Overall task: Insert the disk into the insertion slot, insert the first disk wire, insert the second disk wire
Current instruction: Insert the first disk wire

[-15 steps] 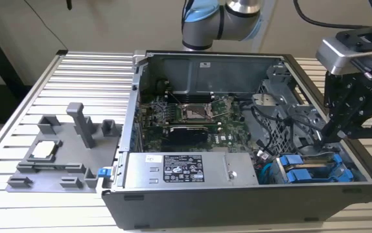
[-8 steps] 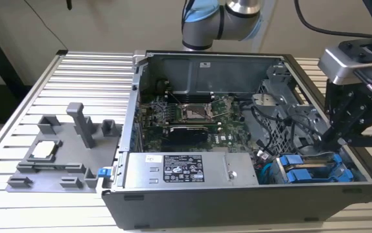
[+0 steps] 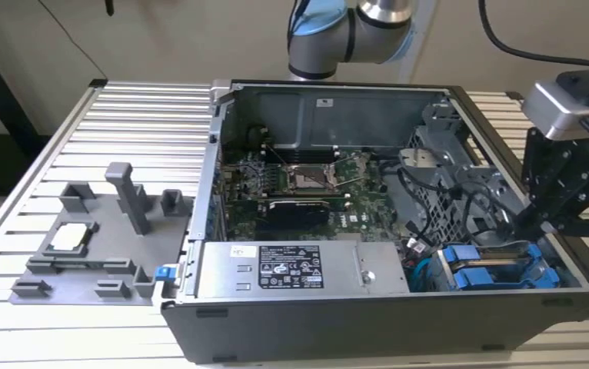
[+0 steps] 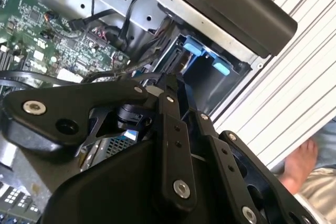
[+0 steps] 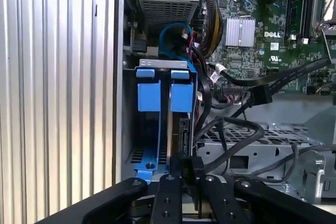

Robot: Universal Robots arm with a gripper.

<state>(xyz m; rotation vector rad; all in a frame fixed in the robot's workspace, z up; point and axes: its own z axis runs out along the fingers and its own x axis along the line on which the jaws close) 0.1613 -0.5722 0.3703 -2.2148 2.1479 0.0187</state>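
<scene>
Now the disk (image 5: 182, 132) stands in its blue carrier inside the drive bay, at the front corner of the computer case (image 3: 377, 330) on the exterior view's right. The tool (image 5: 190, 178) is clamped on a black plug (image 5: 193, 164) of a wire, just beside the disk's end.

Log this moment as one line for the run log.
silver-grey hard drive in bright blue plastic carrier: seated in metal drive bay | black arm gripper: at black wire plug by drive

black cables (image 5: 227, 125) crowd one side of the blue-framed drive bay (image 5: 130, 124).
</scene>
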